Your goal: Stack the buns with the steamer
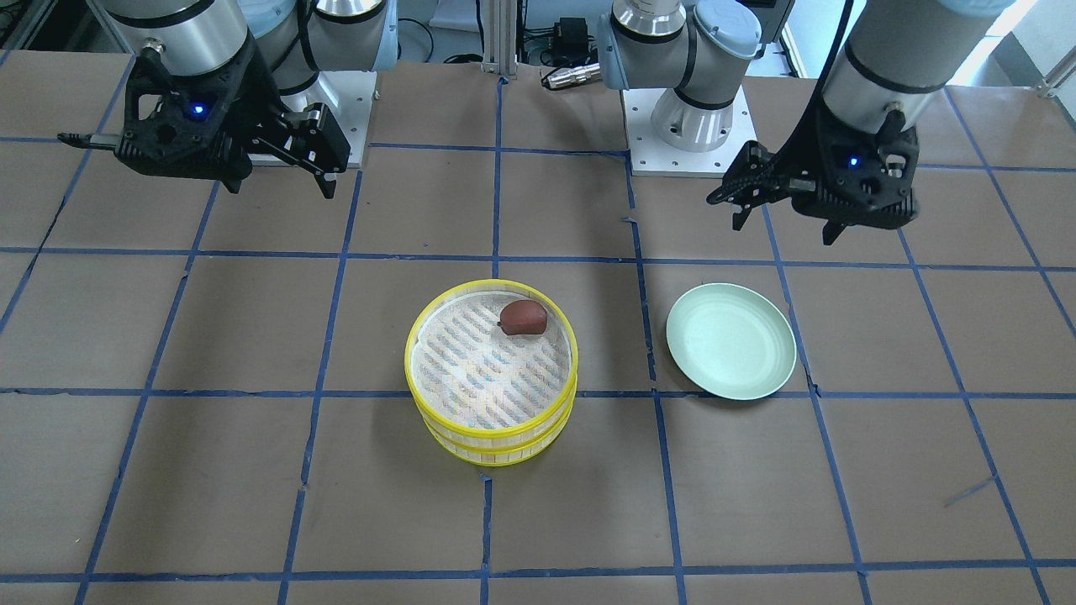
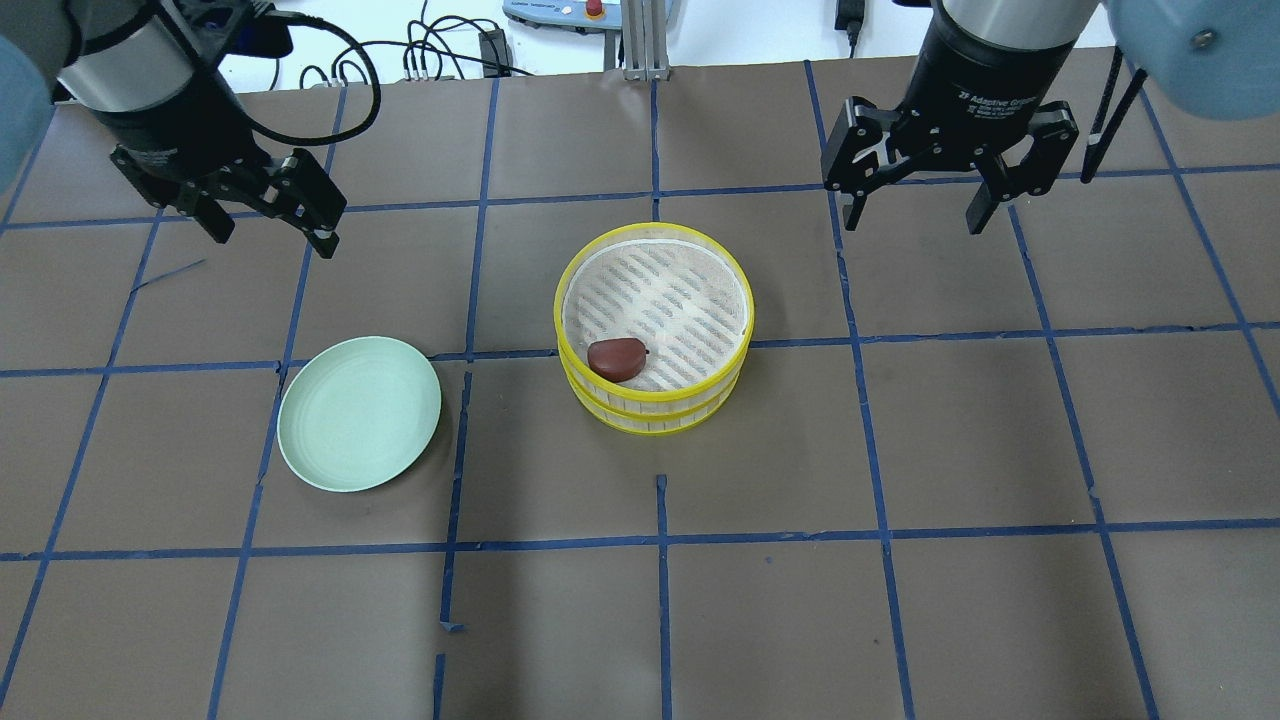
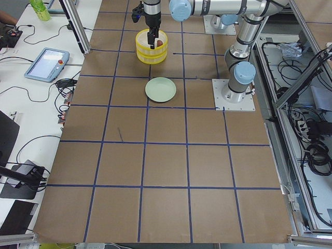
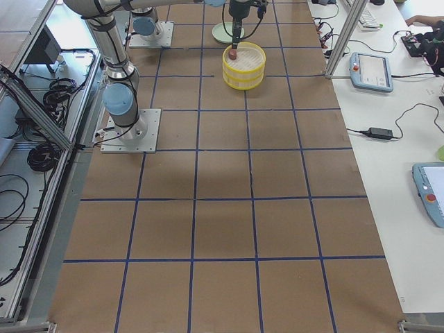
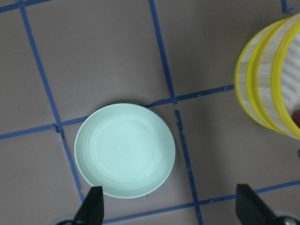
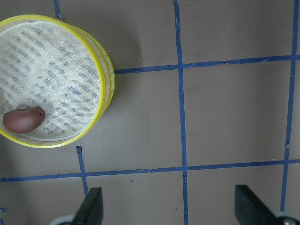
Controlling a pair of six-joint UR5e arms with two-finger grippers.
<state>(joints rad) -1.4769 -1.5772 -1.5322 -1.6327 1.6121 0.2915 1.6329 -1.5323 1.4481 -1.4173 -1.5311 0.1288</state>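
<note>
A yellow-rimmed steamer of two stacked tiers stands mid-table. A reddish-brown bun lies on the slatted floor of the top tier, near the rim; it also shows in the front view and the right wrist view. The white bun is hidden in every view. My left gripper is open and empty, in the air beyond the pale green plate. My right gripper is open and empty, in the air to the right of the steamer and beyond it.
The plate holds nothing and sits left of the steamer. The brown table surface carries a grid of blue tape. The arm bases stand at the table's robot side.
</note>
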